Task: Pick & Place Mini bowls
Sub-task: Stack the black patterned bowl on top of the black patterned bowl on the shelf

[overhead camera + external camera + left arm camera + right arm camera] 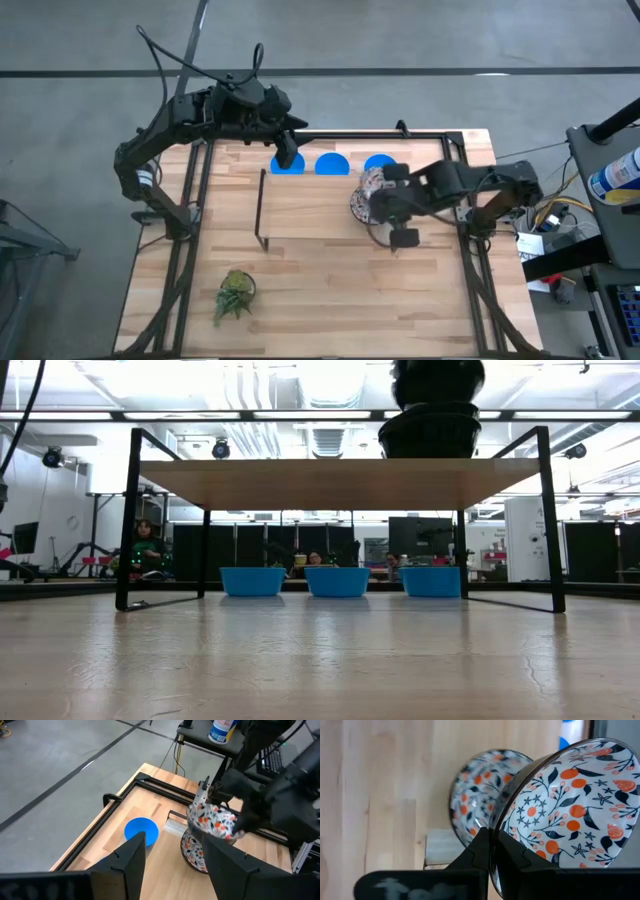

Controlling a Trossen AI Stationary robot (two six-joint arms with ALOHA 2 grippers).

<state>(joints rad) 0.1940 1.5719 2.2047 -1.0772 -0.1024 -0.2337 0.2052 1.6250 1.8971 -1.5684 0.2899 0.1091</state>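
Observation:
Three blue mini bowls [331,163] [337,581] stand in a row on the table by the far edge, under the raised wooden shelf [300,210] [340,482]. My right gripper [385,195] [492,835] is over the shelf's right part, shut on a patterned mini bowl [570,805] [215,820]. Just beneath it, a second patterned bowl [475,795] [194,851] rests on the shelf top. I cannot make out a third patterned bowl. My left gripper [290,152] [175,865] hovers open above the leftmost blue bowl [141,830]. My right gripper holds the patterned bowl by its rim [496,827], one finger inside the bowl and one outside against its wall. The bowl is lifted clear and tipped somewhat, its inside facing mostly up, just above the other patterned bowl.
The shelf has a black metal frame with legs [130,520] [548,520] at its corners. A small green plant [236,290] stands near the table's near-left corner. Bare shelf top lies left of the patterned bowls. People sit in the room beyond the table [145,550].

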